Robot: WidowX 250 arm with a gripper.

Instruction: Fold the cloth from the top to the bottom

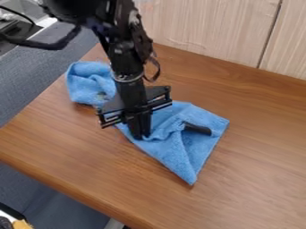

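My gripper (pixel 141 135) is down at the cloth (pixel 200 150), open or closed I can't tell; the cloth lies rumpled on the table (pixel 251 179), long axis upper left to lower right, a corner pointing down-view

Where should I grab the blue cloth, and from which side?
Probably by the bunched upper-left end of the cloth, coming from above: its raised folds offer something to pinch, whereas the lower-right corner looks flat against the table.
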